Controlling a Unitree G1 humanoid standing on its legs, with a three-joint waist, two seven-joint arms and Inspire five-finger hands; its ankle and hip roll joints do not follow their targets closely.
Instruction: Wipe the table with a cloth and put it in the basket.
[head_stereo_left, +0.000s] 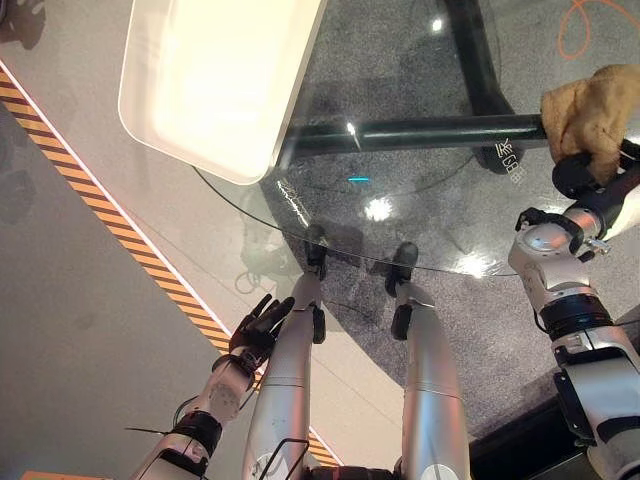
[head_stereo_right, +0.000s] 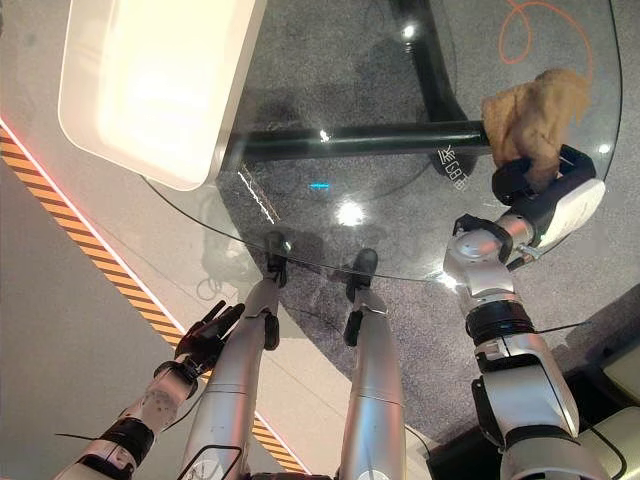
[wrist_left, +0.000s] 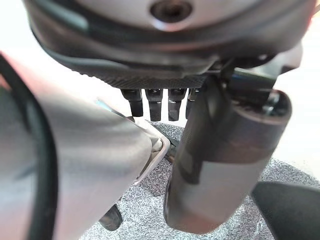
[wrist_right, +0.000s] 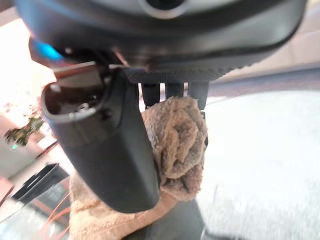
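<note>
Glass table (head_stereo_left: 400, 215) carries a white tray (head_stereo_left: 215, 80) | right hand (head_stereo_right: 525, 180) above table's right part, fingers curled round tan cloth (head_stereo_right: 530, 110) | right wrist view: cloth bunched between thumb and fingers (wrist_right: 172, 92) | left hand (head_stereo_left: 258, 328) low beside striped floor tape (head_stereo_left: 120, 235), fingers relaxed, empty

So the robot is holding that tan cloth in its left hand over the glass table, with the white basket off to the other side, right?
Not quite: the cloth is in the right hand, as the right eye view shows; the right wrist view shows that hand's thumb and fingers closed round it. The left hand hangs open, low beside the glass table. The white basket does sit on the other side.
</note>
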